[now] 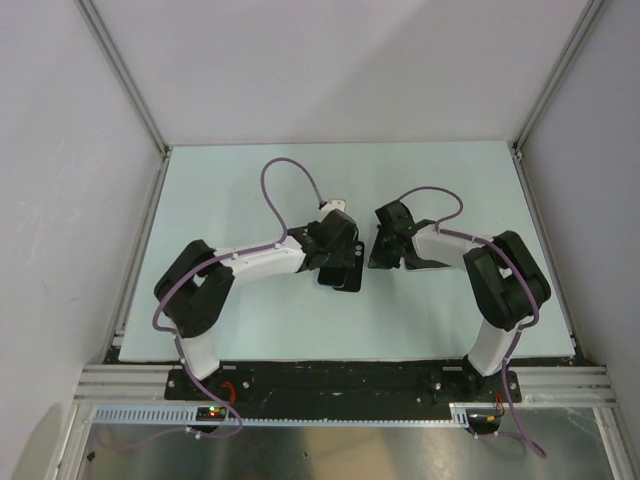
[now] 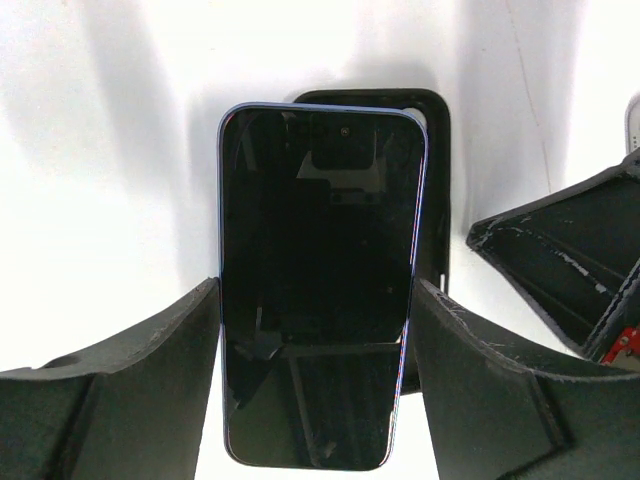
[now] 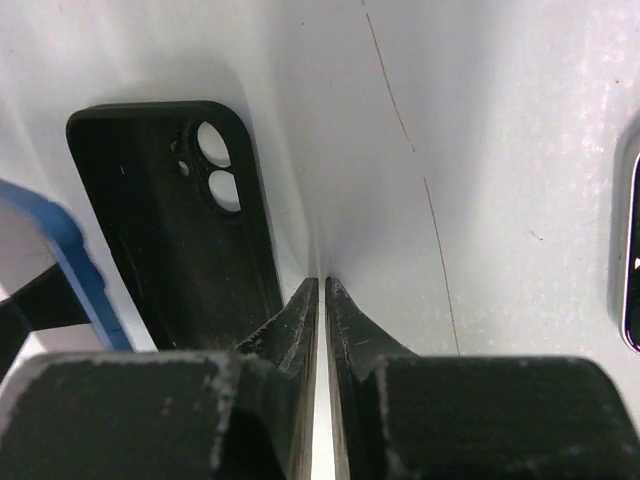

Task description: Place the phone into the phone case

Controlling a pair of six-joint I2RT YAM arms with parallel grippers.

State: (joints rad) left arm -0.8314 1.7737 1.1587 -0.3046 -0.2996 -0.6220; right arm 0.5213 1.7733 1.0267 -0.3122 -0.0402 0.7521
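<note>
Phone (image 1: 342, 277), top view: hanging dark under the left gripper (image 1: 335, 252) near the middle of the table (image 1: 250, 190), with the right gripper (image 1: 388, 250) hovering just beside it on the right. Not separating phone from phone case here, both being dark and overlapping.

Left wrist view: gripping the phone (image 2: 320, 230) across its width, fingers (image 2: 150, 370) pressing on both long edges near its middle, jaws standing wide to take it. Turning the screen toward the camera, with the long axis running straight away from the wrist and the earpiece end pointing away. Peeking out past the far end and the right side: the phone case (image 2: 440, 150), lying roughly parallel but offset to the right. Judging from that, calling for a small sideways shift to the right and a lowering, not a turn. Not showing whether the phone is touching the case yet.

Right wrist view: pinching the right gripper (image 3: 322, 285) down to a bare slit, holding nothing, with the tips aiming at the table just beside the case's right long edge, so sitting nearer the case than the left. Lying open side up: the phone case (image 3: 150, 240), camera cut-outs (image 3: 213, 165) at its far end. Entering at the left: a blue edge (image 3: 60, 240), probably the phone's.
</note>
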